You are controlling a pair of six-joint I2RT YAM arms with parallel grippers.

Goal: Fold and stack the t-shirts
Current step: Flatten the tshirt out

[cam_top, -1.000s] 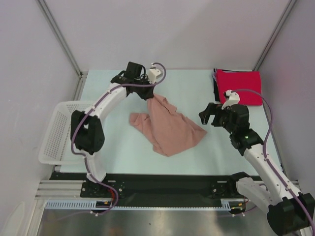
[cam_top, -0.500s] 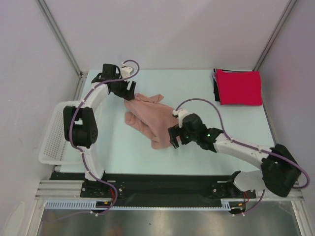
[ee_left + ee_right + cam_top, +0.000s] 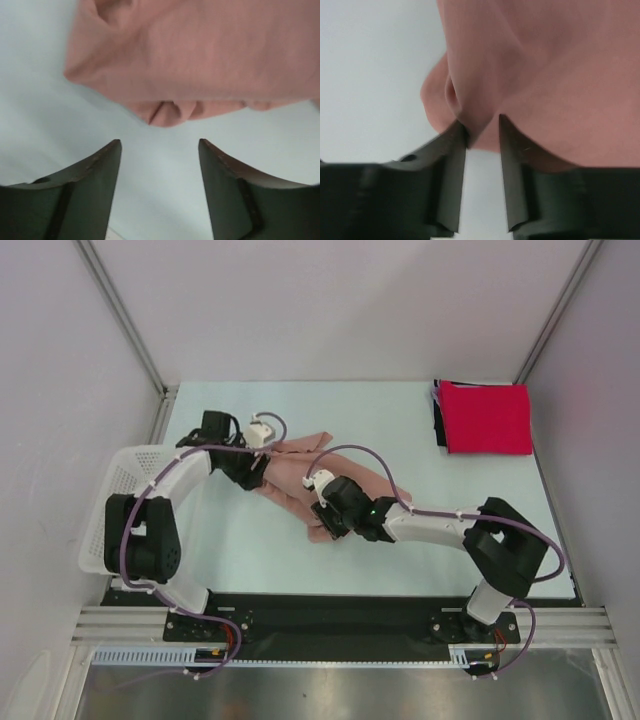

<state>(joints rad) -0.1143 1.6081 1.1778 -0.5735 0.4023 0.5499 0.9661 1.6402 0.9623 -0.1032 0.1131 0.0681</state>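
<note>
Top external: the dusty-pink t-shirt [image 3: 285, 480] is lying crumpled mid-table, with the right arm stretching over it and hiding its near part. A red t-shirt [image 3: 487, 417] is sitting folded on a black t-shirt [image 3: 438, 425] in the far right corner, and a white basket [image 3: 105, 515] is at the left edge. A second ago the left gripper [image 3: 250, 467] was holding the pink shirt aloft, while the right gripper [image 3: 322, 520] was hanging near the red one.

Left wrist: the jaws are standing apart and empty, the shirt's edge just beyond.

Right wrist: the fingers are narrowing around a pink fold; whether they are clamping it, I cannot tell.

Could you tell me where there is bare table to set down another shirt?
Bare: the far strip of table between the left gripper and the red t-shirt, and the patch between that shirt and the right arm. Crowded: around the pink t-shirt.
</note>
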